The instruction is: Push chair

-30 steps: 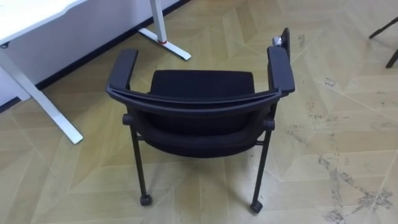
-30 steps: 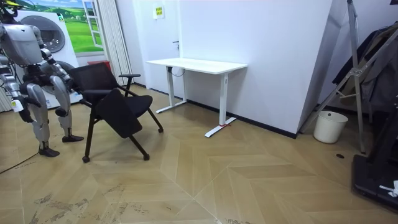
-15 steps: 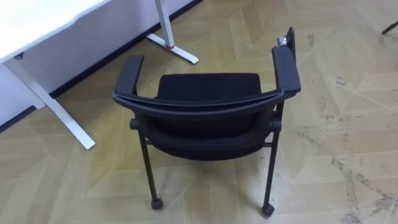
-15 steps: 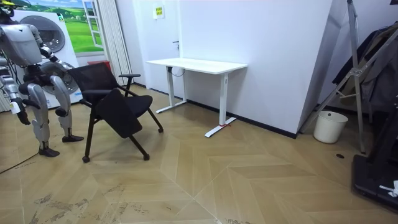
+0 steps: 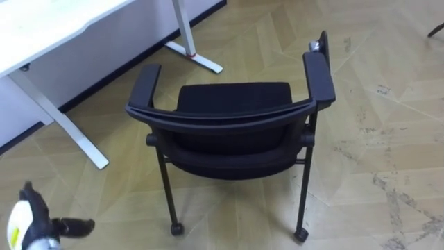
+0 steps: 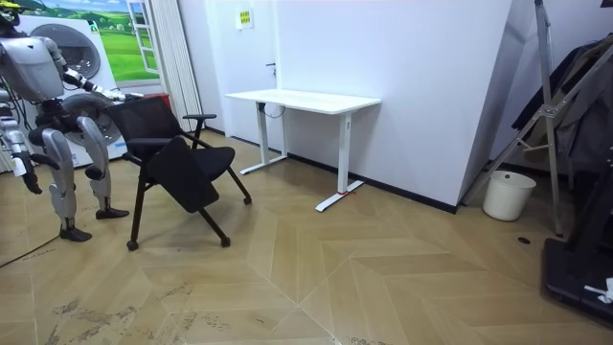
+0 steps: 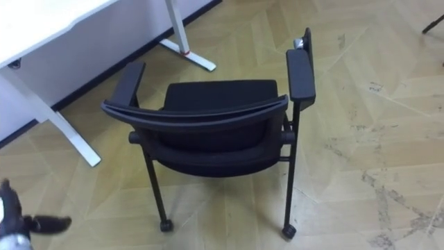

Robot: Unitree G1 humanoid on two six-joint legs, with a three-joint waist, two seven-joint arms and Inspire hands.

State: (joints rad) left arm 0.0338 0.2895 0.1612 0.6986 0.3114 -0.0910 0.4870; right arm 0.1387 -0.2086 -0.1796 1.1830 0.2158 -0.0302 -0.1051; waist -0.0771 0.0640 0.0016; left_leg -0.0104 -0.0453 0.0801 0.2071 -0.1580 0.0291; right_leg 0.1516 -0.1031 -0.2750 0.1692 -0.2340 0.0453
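A black chair (image 5: 229,119) with armrests and small castors stands on the wooden floor just ahead of me, its curved backrest toward me and its seat facing away. In the room view the chair (image 6: 177,158) sits between me and a white desk. My left hand (image 5: 31,222) shows at the lower left, well short of the backrest and apart from it, its fingers spread and holding nothing; the right eye view has this left hand (image 7: 17,222) at its lower left corner. My right hand (image 6: 34,182) hangs low at my side.
The white desk (image 5: 41,21) stands ahead on my left, its foot (image 5: 195,57) close to the chair's left armrest. A white bucket (image 6: 508,195) and a metal stand (image 6: 551,115) are at the room view's right. Scuffed floor lies open to my right.
My left hand has risen into the lower left of the eye view. The head camera shifted slightly. The chair stands where it was.
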